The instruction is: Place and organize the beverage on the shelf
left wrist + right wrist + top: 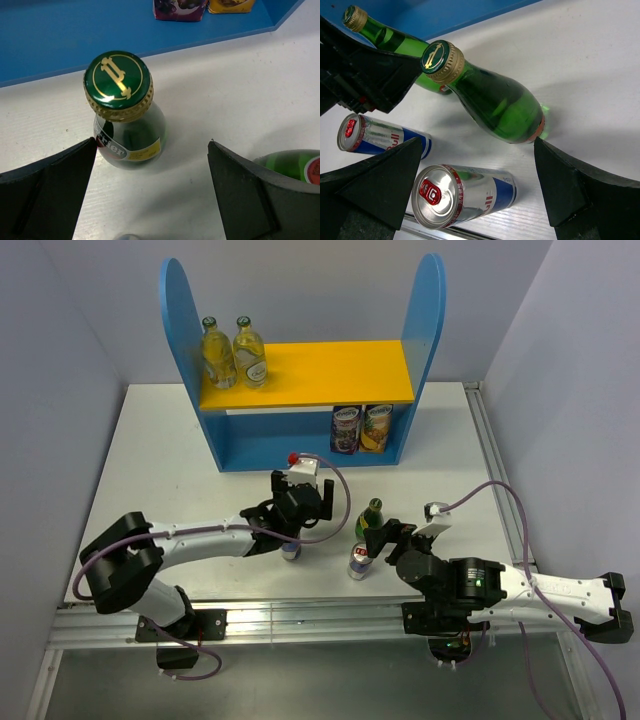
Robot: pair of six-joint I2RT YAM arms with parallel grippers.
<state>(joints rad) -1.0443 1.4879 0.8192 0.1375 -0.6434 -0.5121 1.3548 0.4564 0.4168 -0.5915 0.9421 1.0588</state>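
Note:
The blue shelf (425, 330) holds two pale-yellow bottles (233, 352) on the left of its yellow board. One green bottle (125, 120) stands upright in front of my open left gripper (152, 145), close to its left finger and apart from it. A second green bottle (495, 100) stands just ahead of my open right gripper (478, 145), with a blue-silver can (460, 192) between the fingers, untouched. Another can (385, 137) stands further left. In the top view the left gripper (302, 502) covers its bottle; the right gripper (390, 535) sits beside the other bottle (371, 515).
Two fruit-printed containers (360, 428) stand on the right of the shelf's lower tier. The bottles and cans on the table are spread out, one of each near each gripper. A metal rail (300, 618) runs along the table's near edge.

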